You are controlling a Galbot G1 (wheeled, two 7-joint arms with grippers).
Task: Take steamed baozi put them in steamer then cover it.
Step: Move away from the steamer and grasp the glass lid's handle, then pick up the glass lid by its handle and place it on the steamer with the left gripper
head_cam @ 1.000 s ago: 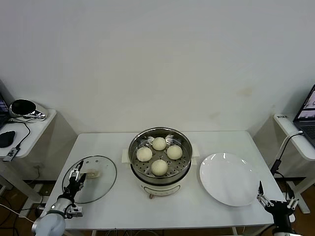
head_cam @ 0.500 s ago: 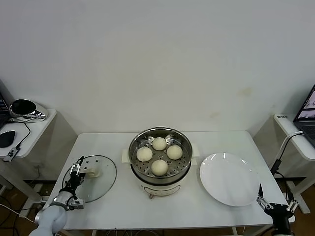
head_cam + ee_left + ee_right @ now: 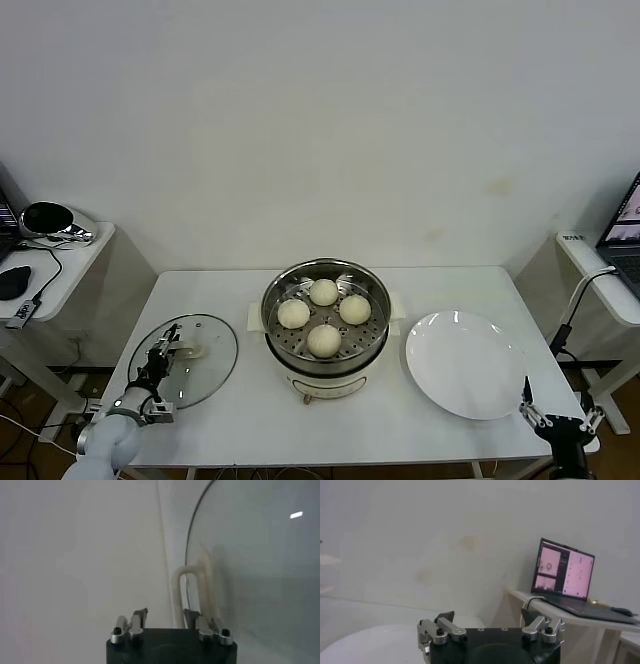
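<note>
On the surface's left side I see the left gripper [image 3: 160,362] directly at the cover [image 3: 184,362], its fingers partly closed around the cream handle [image 3: 194,594], well left of the steamer [image 3: 325,312].

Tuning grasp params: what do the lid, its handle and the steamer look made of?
Lid: clear glass, table shows through; thin metal-looking rim.
Handle: cream, matte, probably plastic.
Steamer: shiny perforated metal, likely stainless steel, on a white, seemingly plastic base.

arms: light grey | left claw [image 3: 165,616]: black body, silver links, dark screws
</note>
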